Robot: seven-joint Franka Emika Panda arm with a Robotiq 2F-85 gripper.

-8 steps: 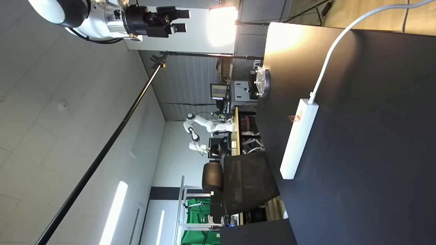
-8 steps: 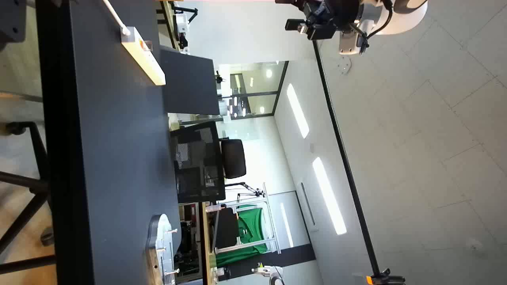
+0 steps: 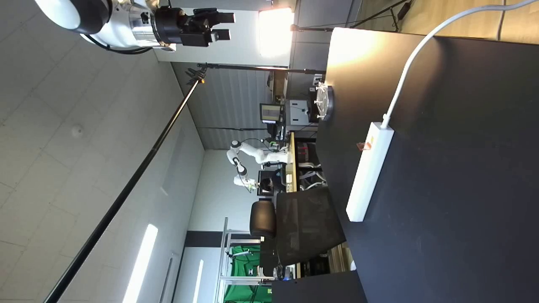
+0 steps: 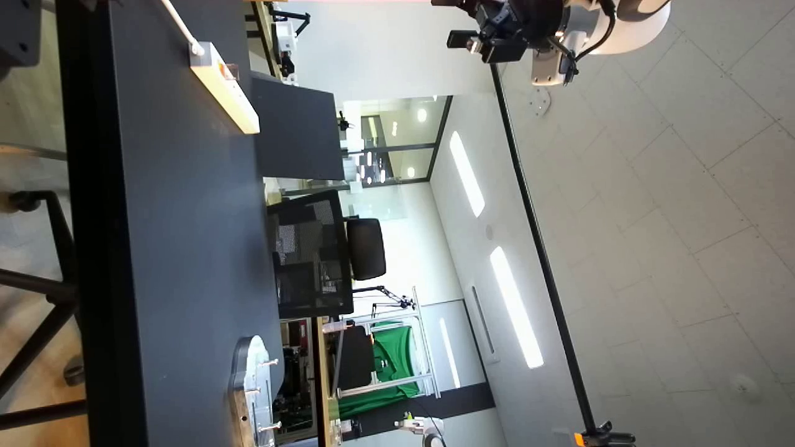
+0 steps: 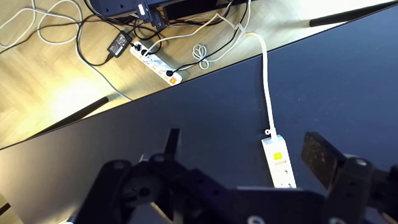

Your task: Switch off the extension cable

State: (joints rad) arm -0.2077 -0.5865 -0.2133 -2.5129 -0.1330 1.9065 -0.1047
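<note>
The extension cable (image 3: 369, 174) is a long white power strip lying on the dark table, with a white cord leaving one end. It also shows in an exterior view (image 4: 225, 92) and in the wrist view (image 5: 281, 174), where my gripper body hides its far end. Its small switch (image 3: 364, 146) looks red-orange in both exterior views and bright yellow in the wrist view (image 5: 277, 156), near the cord end. My gripper (image 3: 229, 28) is open and empty, high above the table and well apart from the strip. In the wrist view the strip shows between the spread fingers (image 5: 242, 133).
A clear plate with pegs on a dark base (image 4: 254, 388) stands near a table edge. The dark table (image 3: 442, 189) has a mesh chair (image 4: 310, 254) beside it. In the wrist view, another white power strip (image 5: 157, 64) with plugs and tangled cords lies on the floor beyond the edge.
</note>
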